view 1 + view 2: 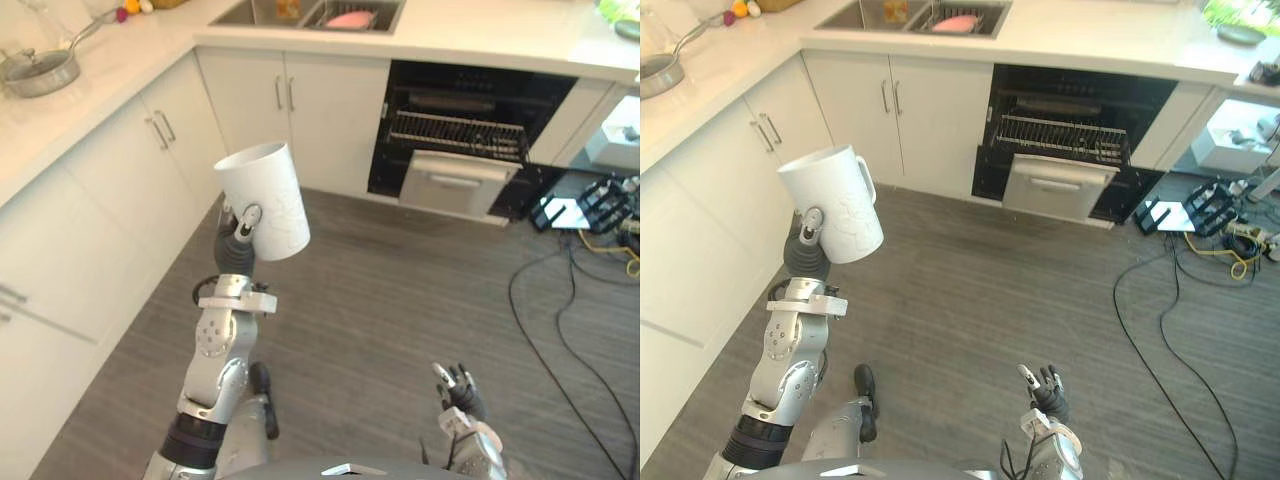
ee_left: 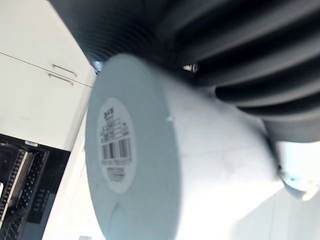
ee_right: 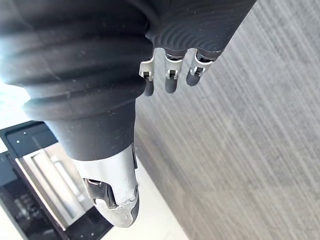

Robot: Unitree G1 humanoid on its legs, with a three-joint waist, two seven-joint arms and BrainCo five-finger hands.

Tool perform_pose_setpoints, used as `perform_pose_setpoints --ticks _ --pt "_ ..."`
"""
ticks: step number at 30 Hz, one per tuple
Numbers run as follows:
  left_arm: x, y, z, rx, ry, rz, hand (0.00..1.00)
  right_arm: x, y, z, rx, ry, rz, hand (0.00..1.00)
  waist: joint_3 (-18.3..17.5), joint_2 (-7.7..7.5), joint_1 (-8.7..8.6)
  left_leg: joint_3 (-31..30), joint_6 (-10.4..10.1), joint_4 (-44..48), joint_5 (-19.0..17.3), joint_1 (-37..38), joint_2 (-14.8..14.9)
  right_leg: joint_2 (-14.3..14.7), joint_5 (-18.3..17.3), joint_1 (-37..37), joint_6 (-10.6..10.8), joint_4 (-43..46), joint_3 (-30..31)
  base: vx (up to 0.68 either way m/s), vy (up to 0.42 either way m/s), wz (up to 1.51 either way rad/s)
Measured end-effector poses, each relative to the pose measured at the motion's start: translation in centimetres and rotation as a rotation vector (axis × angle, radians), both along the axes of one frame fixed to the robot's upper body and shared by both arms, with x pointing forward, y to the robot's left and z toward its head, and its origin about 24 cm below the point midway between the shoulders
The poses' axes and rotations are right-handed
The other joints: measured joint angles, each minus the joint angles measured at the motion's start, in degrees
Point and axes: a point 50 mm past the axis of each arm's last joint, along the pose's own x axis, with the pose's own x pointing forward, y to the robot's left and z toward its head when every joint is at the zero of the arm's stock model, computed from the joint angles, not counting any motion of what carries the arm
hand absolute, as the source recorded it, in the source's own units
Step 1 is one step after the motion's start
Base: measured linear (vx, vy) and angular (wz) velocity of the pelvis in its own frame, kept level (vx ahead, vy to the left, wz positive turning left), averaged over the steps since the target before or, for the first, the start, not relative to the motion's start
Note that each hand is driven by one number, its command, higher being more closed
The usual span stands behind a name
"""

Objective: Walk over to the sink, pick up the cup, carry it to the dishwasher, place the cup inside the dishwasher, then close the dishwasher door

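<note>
A white cup point(image 1: 265, 200) with a faint drawing on its side is held up over the floor, tilted, its labelled base point(image 2: 116, 145) facing the left wrist camera. My left hand point(image 1: 242, 228) is shut on it from behind, thumb against the wall. The dishwasher point(image 1: 470, 130) stands open under the far counter, its wire rack point(image 1: 455, 135) showing and its door point(image 1: 455, 182) folded down. It is well ahead and to the right of the cup. My right hand point(image 1: 460, 390) hangs low at the right, fingers point(image 3: 170, 80) relaxed and holding nothing.
White cabinets point(image 1: 110, 190) run along the left and across the back. The sink point(image 1: 310, 12) is set in the far counter, and a pan point(image 1: 40, 72) rests on the left counter. Cables point(image 1: 560, 300) and a black stand point(image 1: 590, 205) lie on the floor right of the dishwasher.
</note>
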Motion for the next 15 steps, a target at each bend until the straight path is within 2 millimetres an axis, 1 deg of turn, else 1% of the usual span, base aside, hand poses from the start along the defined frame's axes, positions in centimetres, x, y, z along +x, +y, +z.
perform_pose_setpoints --ticks 1,2,3,4,5,6,7,8,9,10,11,12,13,14,15 --pt "0.1 0.6 -0.1 -0.003 0.006 0.012 1.0 -0.4 0.5 -0.6 0.033 0.033 -0.003 0.0 -0.11 -1.42 -0.4 -0.18 1.23 2.94 -2.97 -0.28 -1.71 -1.74 2.04 -0.86 -0.15 3.38 0.18 0.64 0.342 -0.12" --pt "0.3 1.0 0.0 -0.026 -0.001 0.015 1.0 -1.3 0.9 -1.3 0.073 0.077 -0.024 0.0 -0.24 -2.55 -0.74 0.71 2.72 5.74 -6.04 -0.06 -3.08 -3.89 6.08 -3.25 0.26 8.86 0.01 0.52 0.267 0.02" --pt "0.3 1.3 0.1 -0.033 -0.001 0.024 1.0 -1.8 1.1 -1.6 0.092 0.101 -0.032 0.0 -0.15 -3.18 -0.68 1.63 3.07 6.15 -7.54 1.1 -3.78 -4.87 8.76 -4.46 0.85 12.35 -0.15 0.66 0.302 -0.16" --pt "0.4 2.0 0.1 -0.038 -0.003 0.044 1.0 -2.7 1.5 -2.1 0.127 0.132 -0.054 0.0 -0.06 -4.33 -0.79 3.56 4.25 5.89 -9.91 4.9 -5.68 -7.73 16.81 -7.22 2.68 20.1 -0.83 0.53 0.215 -0.29" --pt "0.4 2.2 0.2 -0.043 -0.007 0.048 1.0 -3.1 1.6 -2.3 0.138 0.145 -0.065 0.0 -0.08 -4.51 -1.03 4.29 4.67 5.11 -11.04 6.92 -6.37 -9.37 20.17 -8.93 3.11 24.72 -0.85 0.62 0.245 -0.33" --pt "0.4 2.4 0.4 -0.043 -0.019 0.059 1.0 -3.7 1.9 -2.6 0.149 0.165 -0.065 0.0 -0.04 -4.35 -1.93 5.03 5.02 3.54 -12.68 11.02 -7.5 -11.62 18.78 -13.96 1.86 37.08 -2.0 0.54 0.225 -0.3" --pt "0.4 2.4 0.3 -0.044 -0.018 0.059 1.0 -4.4 2.3 -2.9 0.156 0.189 -0.051 0.0 0.15 -3.66 -2.46 5.79 5.13 0.44 -13.25 15.63 -8.02 -12.31 15.6 -18.32 -0.63 45.08 -3.95 0.59 0.249 -0.32" --pt "0.3 2.3 0.3 -0.045 -0.017 0.058 1.0 -4.6 2.5 -3.0 0.154 0.202 -0.036 0.0 0.24 -3.16 -2.73 5.92 5.1 -1.34 -13.44 17.91 -8.05 -12.01 13.99 -20.26 -2.08 46.97 -5.3 0.54 0.2 -0.35" --pt "0.4 2.2 0.3 -0.038 -0.017 0.055 1.0 -5.1 3.0 -3.2 0.157 0.22 -0.019 0.0 0.3 -2.45 -3.37 6.29 4.95 -4.51 -13.74 21.63 -7.89 -10.07 10.72 -23.98 -3.09 47.45 -7.46 0.48 0.126 -0.4" --pt "0.4 2.1 0.1 -0.026 -0.015 0.061 1.0 -5.4 3.6 -3.4 0.173 0.225 -0.025 0.0 0.48 -2.27 -3.93 7.12 4.67 -6.76 -14.45 24.49 -7.65 -7.27 7.36 -27.68 -2.91 44.74 -8.61 0.36 0.05 -0.37" --pt "0.4 2.0 0.1 -0.026 -0.012 0.059 1.0 -5.6 3.8 -3.4 0.178 0.228 -0.027 0.0 0.66 -2.19 -4.43 7.21 4.51 -7.39 -15.02 25.59 -7.62 -5.87 5.9 -29.36 -3.08 42.52 -9.39 0.32 -0.033 -0.26" --pt "0.4 1.8 -0.1 -0.022 -0.003 0.054 1.0 -6.0 3.9 -3.5 0.186 0.235 -0.037 0.0 1.12 -1.98 -5.62 7.3 4.5 -8.11 -16.35 27.77 -7.33 -3.36 3.86 -31.68 -3.69 35.83 -11.64 0.32 -0.084 -0.1" --pt "0.4 1.4 -0.4 -0.004 0.009 0.047 1.0 -6.4 3.8 -3.6 0.186 0.242 -0.044 0.0 1.37 -1.72 -6.43 7.49 3.87 -8.37 -17.72 29.57 -6.66 -0.87 3.67 -33.36 -3.74 25.93 -13.74 0.32 -0.098 -0.07" --pt "0.5 1.1 -0.6 0.007 0.016 0.041 1.0 -6.8 3.8 -3.6 0.186 0.252 -0.052 0.0 1.72 -1.0 -6.63 7.68 3.38 -8.35 -18.53 30.35 -6.26 0.2 4.68 -34.1 -3.83 20.43 -14.75 0.37 -0.111 -0.15" --pt "0.6 0.9 -0.8 0.027 0.023 0.035 1.0 -7.7 3.7 -3.8 0.19 0.27 -0.075 0.0 2.11 -1.4 -6.78 8.31 2.49 -8.56 -20.03 32.15 -5.76 1.95 9.25 -34.66 -2.96 8.84 -15.92 0.39 -0.126 -0.18"
